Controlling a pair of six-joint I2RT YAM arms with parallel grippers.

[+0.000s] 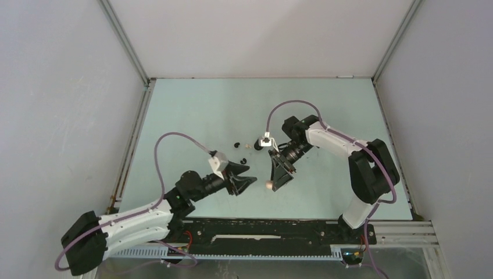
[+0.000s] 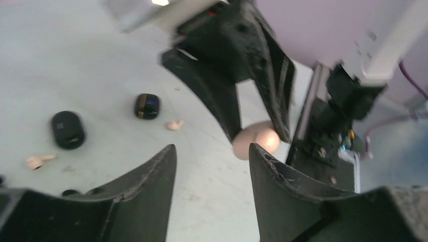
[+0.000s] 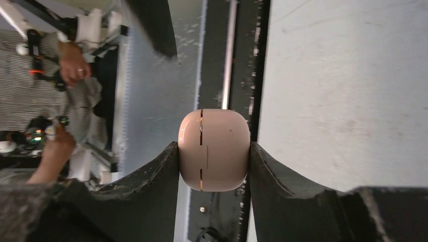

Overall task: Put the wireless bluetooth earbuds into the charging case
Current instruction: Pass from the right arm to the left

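1. Buds (image 2: 175, 124): loose on the table (image 1: 203, 104), far and left of the grippers. Two whitish ones lie near two black cases (image 2: 67, 129); none seated.
2. Case (image 3: 214, 149): pinkish, lid shut, on the near side.
3. Right gripper (image 3: 213, 156): jaws clamped on the case's sides.
4. Left gripper (image 2: 212, 147): jaws apart, empty, just left of the case.
5. Step, as I judge it: case presented for opening. Next I'd work the left fingers into the lid seam, then fetch a whitish bud.
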